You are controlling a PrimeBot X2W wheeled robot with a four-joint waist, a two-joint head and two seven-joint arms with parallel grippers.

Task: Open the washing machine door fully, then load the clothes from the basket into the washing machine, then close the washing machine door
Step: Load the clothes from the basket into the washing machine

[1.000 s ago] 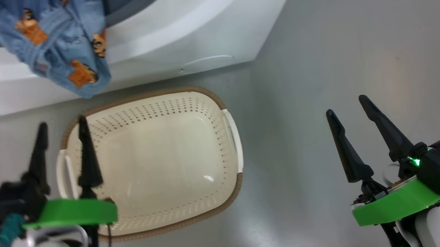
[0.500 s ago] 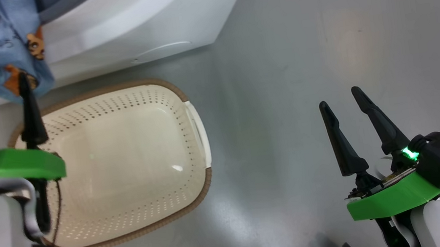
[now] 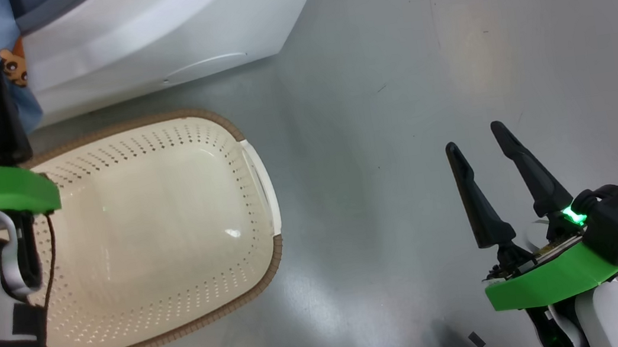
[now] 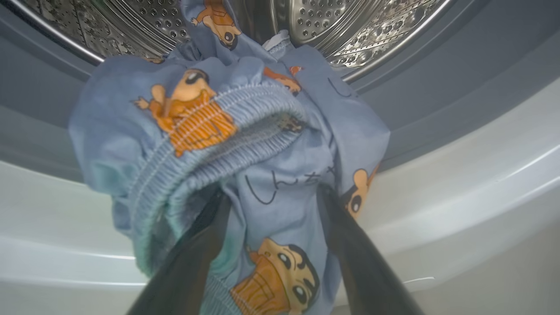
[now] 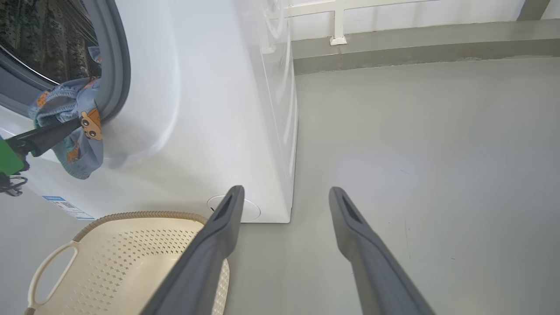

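We find the clothes hanging out of the washer opening. Left gripper: fully spread at them, gripping nothing. Right gripper: fully spread, empty, over the floor.

Clothes: light blue, orange cartoon figures, dark squiggles.
Basket: cream-white, rows of small holes, brown woven rim.
Washing machine: white; drum shiny silver, dotted holes; door seal grey-blue.
Floor: grey.
Right gripper: black fingers, green bracket.
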